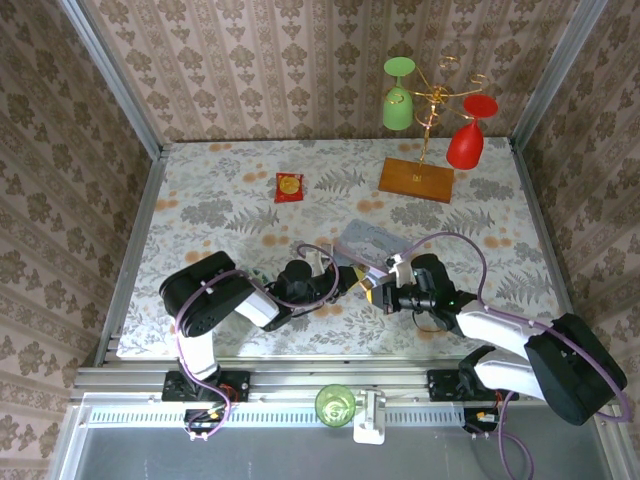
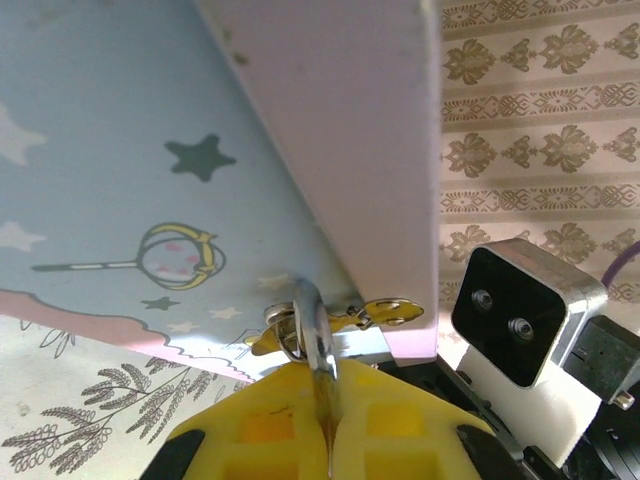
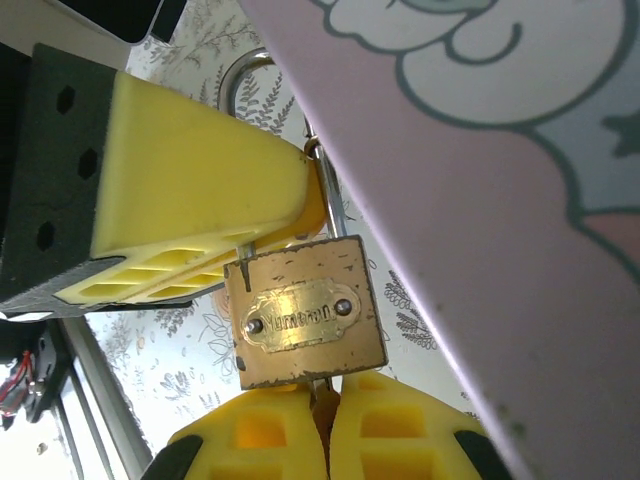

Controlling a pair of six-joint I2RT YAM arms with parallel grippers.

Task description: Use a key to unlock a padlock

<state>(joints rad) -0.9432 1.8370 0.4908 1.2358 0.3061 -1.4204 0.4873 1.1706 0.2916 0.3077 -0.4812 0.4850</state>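
Note:
The brass padlock (image 3: pixel 305 310) hangs between my two grippers, just in front of the pale blue tin (image 1: pixel 365 240). Its silvery shackle (image 2: pixel 315 335) passes through the tin's gold clasp (image 2: pixel 385 313). My left gripper (image 2: pixel 325 378) is shut on that shackle, coming in from the left (image 1: pixel 352 280). My right gripper (image 3: pixel 325 400) is shut below the padlock's bottom face. A sliver of the key (image 3: pixel 321 386) shows between its fingertips, running up into the padlock. In the top view the right gripper (image 1: pixel 384 292) faces the left one closely.
A red-and-yellow packet (image 1: pixel 290 187) lies on the cloth at the back. A wooden base (image 1: pixel 416 180) at the back right carries a gold stand with a green glass (image 1: pixel 398 105) and a red glass (image 1: pixel 467 145). A green cup (image 1: pixel 335 403) sits at the near rail.

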